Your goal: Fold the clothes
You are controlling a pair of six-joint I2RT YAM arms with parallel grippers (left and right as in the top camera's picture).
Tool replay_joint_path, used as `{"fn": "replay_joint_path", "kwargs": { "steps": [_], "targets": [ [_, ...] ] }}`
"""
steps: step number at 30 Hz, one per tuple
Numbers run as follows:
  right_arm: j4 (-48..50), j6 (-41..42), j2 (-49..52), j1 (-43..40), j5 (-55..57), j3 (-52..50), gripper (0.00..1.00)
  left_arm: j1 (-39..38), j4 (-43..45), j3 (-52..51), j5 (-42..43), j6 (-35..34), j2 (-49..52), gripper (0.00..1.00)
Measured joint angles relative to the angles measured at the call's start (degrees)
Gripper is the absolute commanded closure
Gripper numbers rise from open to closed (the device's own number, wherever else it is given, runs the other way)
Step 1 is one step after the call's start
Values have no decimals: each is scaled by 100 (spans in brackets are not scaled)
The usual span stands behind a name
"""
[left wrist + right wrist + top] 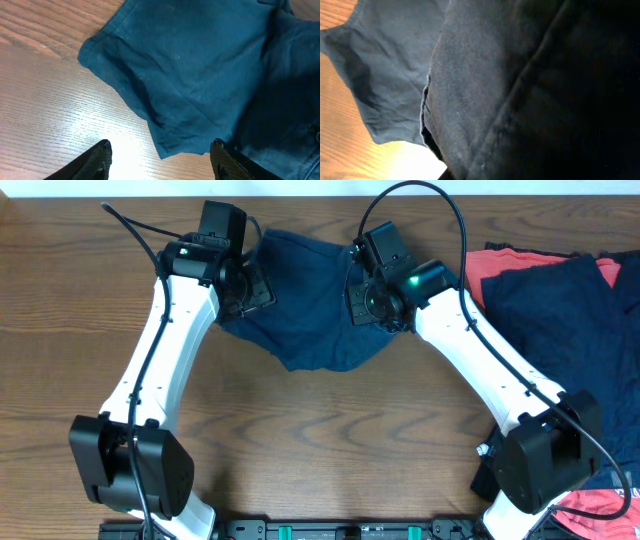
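While your left gripper (160, 149) hangs spread over the left corner of the navy garment (310, 290), holding nothing, your right gripper (358, 270) pinches its right edge, fingers hidden by cloth.

The garment (305, 305) in the middle is plain dark navy blue. The pile of clothes (545, 295) is navy with coral-red parts. The table (330, 440) is brown, with wood grain. The left arm (165, 350) and the right arm (490, 370) are white with black joints.
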Motion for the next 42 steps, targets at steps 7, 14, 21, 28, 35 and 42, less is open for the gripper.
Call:
{"fn": "replay_joint_path", "kwargs": {
  "steps": [7,14,21,28,35,42],
  "targets": [
    [-24,-2,7,0,109,4,99,0,31,0,0,0,50,35],
    [-293,-2,22,0,343,247,99,0,105,0,0,2,481,35],
    [-555,-22,22,2,693,531,99,-22,234,0,2,4,833,35],
    [-876,-20,22,-76,1058,564,99,-146,297,0,2,39,1012,35],
    [-1093,-11,22,-697,1073,573,99,-214,348,0,4,87,1012,35],
    [-1255,-26,22,-1397,1187,632,99,-214,345,0,4,90,1012,35]
  ]
}}
